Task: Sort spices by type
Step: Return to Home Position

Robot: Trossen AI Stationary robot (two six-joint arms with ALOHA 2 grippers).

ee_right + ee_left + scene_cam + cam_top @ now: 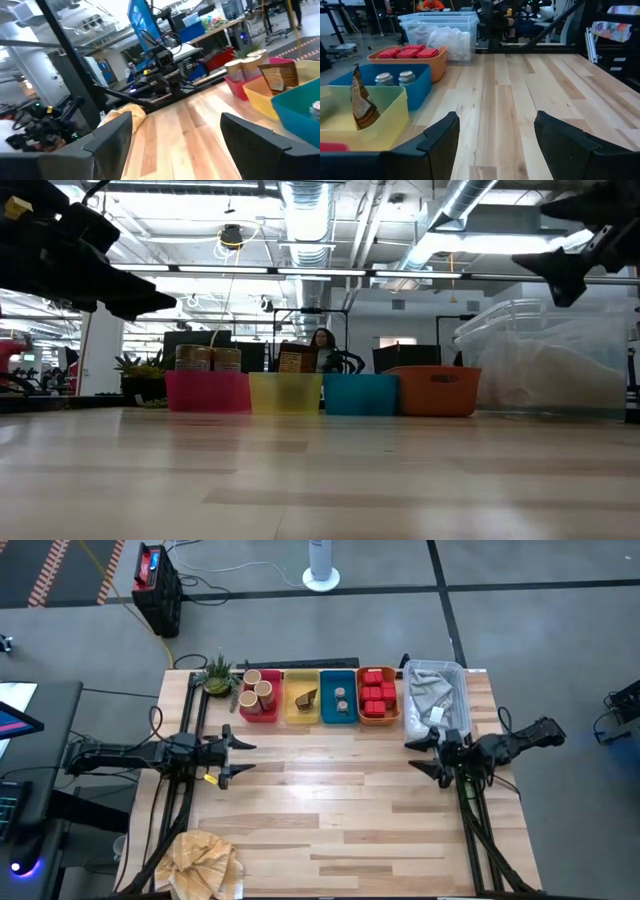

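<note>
High view: the left gripper (243, 758) and right gripper (416, 757) hover at opposite sides of the wooden table (340, 810), each spread wide and empty. Sorting looks done: tan cylinders (264, 690) in the pink plastic bin (265, 714), a dark brown wedge pack (305, 698) in the yellow bin (302, 720), grey round tins (341, 694) in the blue bin (338, 721), red boxy packs (376, 695) in the orange bin (378, 721). Homing well, I judge, means lifting clear of bin rims. The low view hides the tins behind the bin wall; the left wrist view shows them.
</note>
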